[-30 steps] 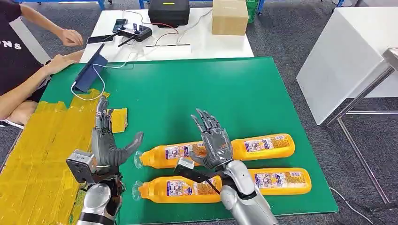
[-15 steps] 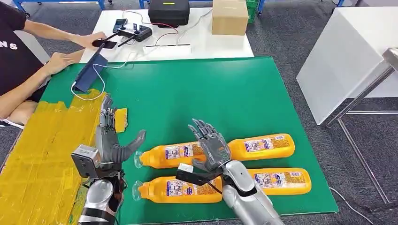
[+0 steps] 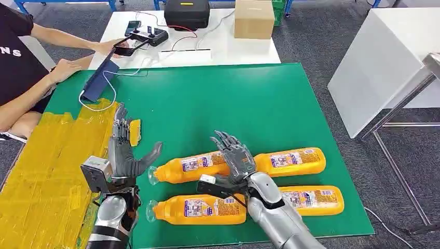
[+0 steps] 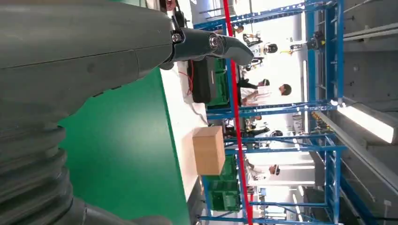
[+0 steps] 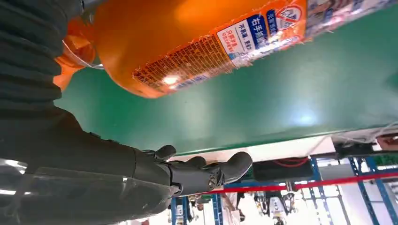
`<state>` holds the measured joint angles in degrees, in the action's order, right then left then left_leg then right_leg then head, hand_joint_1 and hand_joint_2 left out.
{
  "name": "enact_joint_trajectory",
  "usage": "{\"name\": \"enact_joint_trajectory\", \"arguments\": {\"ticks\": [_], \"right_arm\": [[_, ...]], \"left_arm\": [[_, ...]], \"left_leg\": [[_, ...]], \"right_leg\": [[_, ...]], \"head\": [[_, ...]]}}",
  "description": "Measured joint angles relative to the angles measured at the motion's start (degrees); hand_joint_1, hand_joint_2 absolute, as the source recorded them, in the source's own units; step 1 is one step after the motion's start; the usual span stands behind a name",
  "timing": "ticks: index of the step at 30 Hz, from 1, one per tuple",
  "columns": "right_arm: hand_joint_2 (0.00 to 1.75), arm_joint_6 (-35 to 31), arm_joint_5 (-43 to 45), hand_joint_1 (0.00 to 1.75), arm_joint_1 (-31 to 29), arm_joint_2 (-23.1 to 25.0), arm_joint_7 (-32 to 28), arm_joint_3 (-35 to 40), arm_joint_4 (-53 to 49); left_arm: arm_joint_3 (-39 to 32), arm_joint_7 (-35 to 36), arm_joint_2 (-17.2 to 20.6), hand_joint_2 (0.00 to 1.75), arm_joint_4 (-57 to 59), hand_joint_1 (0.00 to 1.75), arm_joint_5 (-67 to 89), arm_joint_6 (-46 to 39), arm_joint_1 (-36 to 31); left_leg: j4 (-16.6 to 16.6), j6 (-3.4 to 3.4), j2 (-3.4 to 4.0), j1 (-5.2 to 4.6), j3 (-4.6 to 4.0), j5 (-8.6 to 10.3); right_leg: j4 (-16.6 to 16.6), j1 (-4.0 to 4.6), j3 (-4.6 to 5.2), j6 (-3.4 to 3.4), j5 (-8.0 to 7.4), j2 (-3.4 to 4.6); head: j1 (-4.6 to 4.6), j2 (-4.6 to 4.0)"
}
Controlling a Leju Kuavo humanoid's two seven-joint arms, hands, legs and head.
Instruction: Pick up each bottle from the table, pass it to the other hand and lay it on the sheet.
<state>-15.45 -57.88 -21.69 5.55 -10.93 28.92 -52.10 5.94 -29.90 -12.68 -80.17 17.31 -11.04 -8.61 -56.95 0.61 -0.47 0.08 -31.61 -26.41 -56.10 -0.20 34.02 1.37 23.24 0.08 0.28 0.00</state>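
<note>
Several orange bottles lie on their sides on the green table (image 3: 218, 98). My right hand (image 3: 236, 162) hovers with fingers spread just over the upper left bottle (image 3: 181, 168), holding nothing. That bottle (image 5: 187, 42) is close under my palm in the right wrist view, my fingers (image 5: 206, 172) stretched beyond it. My left hand (image 3: 124, 155) stands upright and open beside the bottle caps, palm facing them, near the yellow sheet (image 3: 41, 176). The nearer left bottle (image 3: 200, 209) lies below it. Two more bottles (image 3: 293, 160) (image 3: 314, 199) lie to the right.
A person sits at the far left, one hand (image 3: 111, 46) holding a phone by a controller on the white table (image 3: 223, 46). A blue tablet (image 3: 98, 80) with a cable leans at the green table's far left corner. A cardboard box (image 3: 253, 18) and black case (image 3: 187, 13) stand behind.
My right hand has sunk lower and forward over the upper left bottle. My left hand has edged slightly forward and right. The person's hand has picked up the phone.
</note>
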Motion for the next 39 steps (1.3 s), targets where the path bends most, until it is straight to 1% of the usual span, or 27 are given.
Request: {"name": "enact_joint_trajectory", "arguments": {"ticks": [5,6,7,8,15,18,23,26,31,36,39], "right_arm": [[1.75,0.59,-0.11,0.0,-1.12,0.0,0.39,0.02,1.57],[1.75,2.3,-0.31,0.0,-2.71,0.0,1.03,0.24,4.14],[1.75,5.39,-0.39,0.0,-6.51,0.02,1.33,0.72,9.05],[1.75,9.01,0.33,0.0,-12.49,0.11,1.31,1.36,15.28],[1.75,18.77,1.88,0.0,-22.73,1.42,2.62,3.23,23.14],[1.75,21.16,0.3,0.0,-25.98,2.47,2.89,5.14,25.18],[1.75,22.1,-0.9,0.0,-29.3,4.18,3.56,8.05,27.54],[1.75,24.49,-2.49,0.0,-30.97,5.63,3.15,10.35,28.52],[1.75,26.29,-3.24,0.0,-32.35,7.52,2.32,13.12,29.35],[1.75,29.61,-3.63,0.0,-32.89,8.65,-1.61,16.5,30.05],[1.75,31.34,-1.94,0.0,-32.87,9.27,-4.29,18.56,30.42]], "left_arm": [[-0.04,-0.04,0.0,1.75,0.52,0.0,-0.07,0.24,-0.22],[-0.09,-0.13,0.0,1.75,1.01,0.0,-0.18,0.66,-0.58],[-0.09,-0.31,0.0,1.75,2.06,0.0,-0.68,1.33,-1.33],[0.04,-0.55,0.0,1.75,3.69,0.0,-1.27,1.81,-2.47],[0.13,-1.2,-0.13,1.75,6.6,0.0,-2.73,2.99,-4.2],[0.2,-1.36,-0.24,1.75,7.72,0.0,-3.24,3.37,-4.92],[0.37,-1.4,-0.39,1.75,9.29,0.0,-3.58,3.61,-5.96],[0.48,-1.42,-0.48,1.75,9.92,0.0,-4.08,3.69,-6.27],[0.61,-1.62,-0.61,1.75,10.73,0.0,-4.31,3.69,-6.68],[0.61,-2.14,-0.61,1.75,11.56,0.0,-5.46,4.2,-7.08],[0.66,-2.62,-0.61,1.75,12.5,0.0,-6.27,4.7,-7.84]], "left_leg": [[0.0,0.0,0.0,0.0,0.0,0.0],[0.0,0.0,0.0,0.0,-0.01,0.0],[0.0,0.01,0.01,0.0,-0.01,0.01],[-0.02,0.04,0.0,-0.01,0.0,0.05],[-0.04,0.03,0.02,-0.01,0.01,0.06],[-0.04,0.03,0.02,0.0,0.0,0.06],[-0.04,0.03,0.01,-0.01,-0.03,0.06],[-0.04,0.03,0.08,-0.01,-0.01,0.06],[-0.04,0.03,0.01,-0.01,-0.01,0.06],[-0.04,0.03,0.06,-0.01,-0.01,0.06],[-0.04,0.03,0.0,-0.01,-0.01,0.06]], "right_leg": [[0.0,0.0,0.0,0.0,0.0,0.0],[0.0,0.0,0.0,0.0,0.0,0.0],[-0.01,-0.01,0.0,0.0,-0.01,0.0],[-0.01,-0.02,-0.01,0.07,-0.06,0.0],[-0.03,-0.02,0.0,0.08,-0.07,0.01],[-0.03,-0.01,0.01,0.08,-0.07,0.01],[-0.03,-0.01,0.02,0.08,-0.07,0.01],[-0.03,-0.02,0.03,0.08,-0.07,0.03],[-0.03,-0.01,0.03,0.08,-0.07,0.02],[-0.03,-0.01,0.03,0.08,-0.07,0.02],[-0.03,-0.01,0.03,0.08,-0.07,0.02]], "head": [[0.02,0.0],[0.02,0.0],[0.0,0.0],[0.0,0.0],[0.02,0.0],[0.02,0.0],[0.02,0.0],[0.02,0.0],[0.0,0.0],[0.02,0.0],[0.0,0.0]]}}
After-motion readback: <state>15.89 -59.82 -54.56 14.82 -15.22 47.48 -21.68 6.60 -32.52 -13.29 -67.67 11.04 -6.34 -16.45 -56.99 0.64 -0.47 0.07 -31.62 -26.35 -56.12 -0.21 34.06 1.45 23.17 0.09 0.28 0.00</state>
